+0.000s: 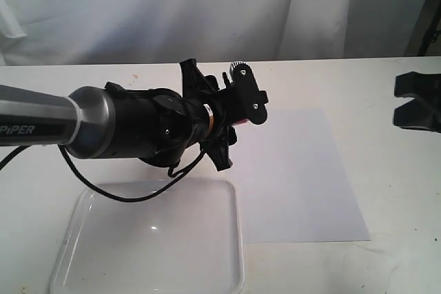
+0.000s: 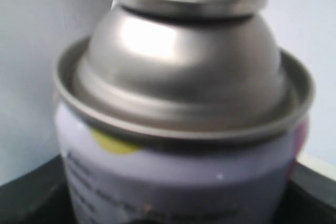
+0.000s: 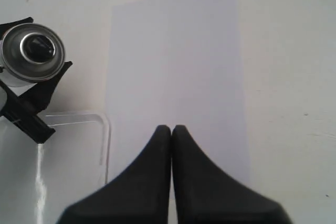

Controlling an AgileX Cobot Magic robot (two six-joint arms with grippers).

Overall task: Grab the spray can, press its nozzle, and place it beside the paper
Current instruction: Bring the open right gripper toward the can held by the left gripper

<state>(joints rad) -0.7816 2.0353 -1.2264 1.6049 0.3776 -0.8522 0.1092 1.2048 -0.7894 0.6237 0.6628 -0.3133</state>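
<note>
**A:** Nearest us, a clear raised-rim tray [image 1: 238, 253] sat at the desk's [image 1: 344, 80] near edge, left of centre. The paper [image 1: 296, 177] lay flat just beside it on the right.

**B:** And the can?

**A:** The spray can [image 3: 31, 53] was up by the paper's far left corner, just past the tray's far right corner. The left gripper [image 1: 207, 118] had it clamped, jaws part-way apart and pressed against the can's sides. The silver dome and the black nozzle [image 3: 38, 47] showed bare above them.

**B:** On the desk or off it?

**A:** Couldn't tell, the arm hid its base.

**B:** What about the other side?

**A:** The right gripper [image 3: 171, 135] hung off to the right of the paper, well apart from the can. Its fingertips were pressed together with nothing between them. Beyond the desk's far edge, a white curtain [image 1: 172, 12] closed off the view.
</note>
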